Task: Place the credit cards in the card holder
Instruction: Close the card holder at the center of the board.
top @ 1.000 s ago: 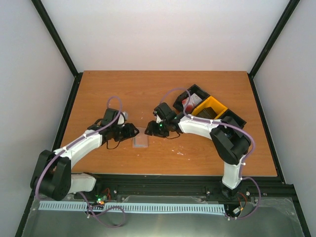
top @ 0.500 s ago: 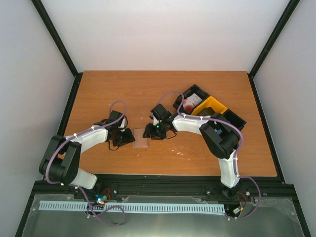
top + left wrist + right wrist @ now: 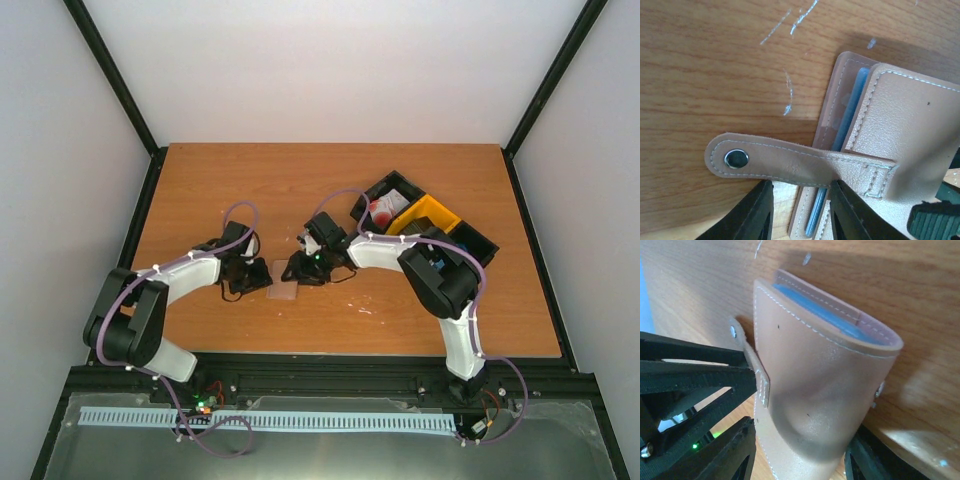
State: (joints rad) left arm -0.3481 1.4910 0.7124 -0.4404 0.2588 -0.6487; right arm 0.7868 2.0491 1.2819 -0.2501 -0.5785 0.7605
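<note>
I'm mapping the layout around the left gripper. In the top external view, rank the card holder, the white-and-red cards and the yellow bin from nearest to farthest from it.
1. card holder, right beside the left gripper, on its right.
2. white-and-red cards, towards the back right.
3. yellow bin, further right again.

Left tool (image 3: 258,276) hangs low, jaws apart, closely facing the open right tool (image 3: 293,270).

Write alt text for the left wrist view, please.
A tan card holder sits half folded on the wooden table, blue inside showing at its edge. Its snap strap stretches out, just above the left tool's two black fingers.
</note>
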